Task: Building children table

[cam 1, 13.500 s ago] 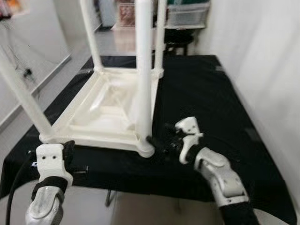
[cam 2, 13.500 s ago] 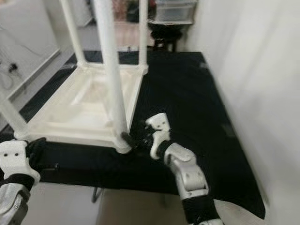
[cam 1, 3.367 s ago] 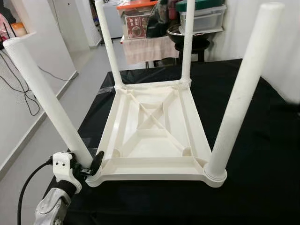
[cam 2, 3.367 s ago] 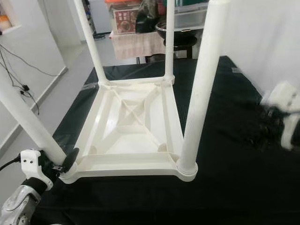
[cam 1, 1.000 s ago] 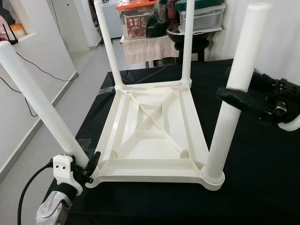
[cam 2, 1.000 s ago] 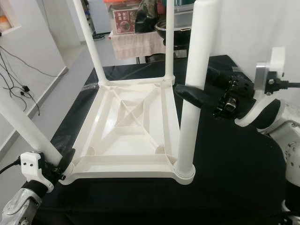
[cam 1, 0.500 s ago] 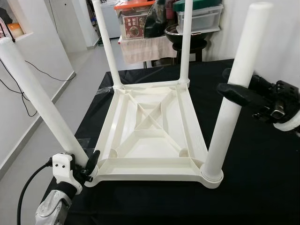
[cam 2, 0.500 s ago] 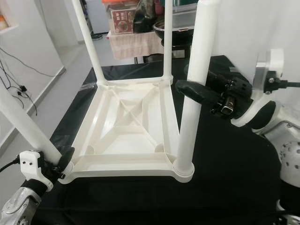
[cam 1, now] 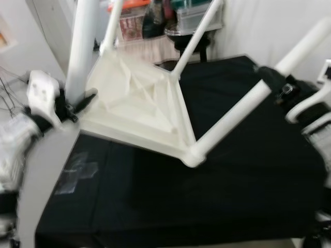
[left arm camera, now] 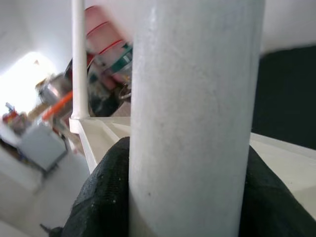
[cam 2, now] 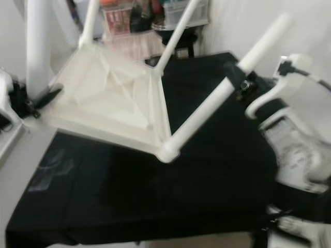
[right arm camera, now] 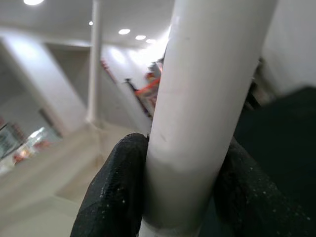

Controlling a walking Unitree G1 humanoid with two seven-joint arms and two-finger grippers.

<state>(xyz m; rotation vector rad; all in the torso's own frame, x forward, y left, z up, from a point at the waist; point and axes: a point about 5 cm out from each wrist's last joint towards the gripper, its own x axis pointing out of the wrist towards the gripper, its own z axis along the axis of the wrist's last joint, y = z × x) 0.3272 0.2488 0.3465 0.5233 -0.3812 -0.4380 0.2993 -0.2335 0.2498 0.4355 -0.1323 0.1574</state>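
The left gripper (cam 1: 77, 106) is clamped on the near-left leg (cam 1: 83, 46) of the white plastic children's table (cam 1: 137, 103), low down where the leg meets the underside; in the left wrist view its black fingers (left arm camera: 98, 197) press against both sides of the white tube. That low hold likely serves as the lifting point, since this corner rides high above the black-covered worktop (cam 1: 207, 196).

Between the two grippers the table hangs tilted, its ribbed underside facing the camera, with the near-right corner (cam 1: 192, 154) lowest and touching or just above the black cloth. It appears to act as the pivot while the table is being turned over onto its feet. The two far legs (cam 1: 199, 36) point up and away towards the storage boxes (cam 1: 155, 20) behind.

The right gripper (cam 1: 271, 82) is closed around the near-right leg (cam 1: 248, 103) about midway along it; the right wrist view shows its fingers (right arm camera: 118, 187) wrapped on the tube. This leg slants up from the low corner towards the gripper, so the hold probably steers the rotation.
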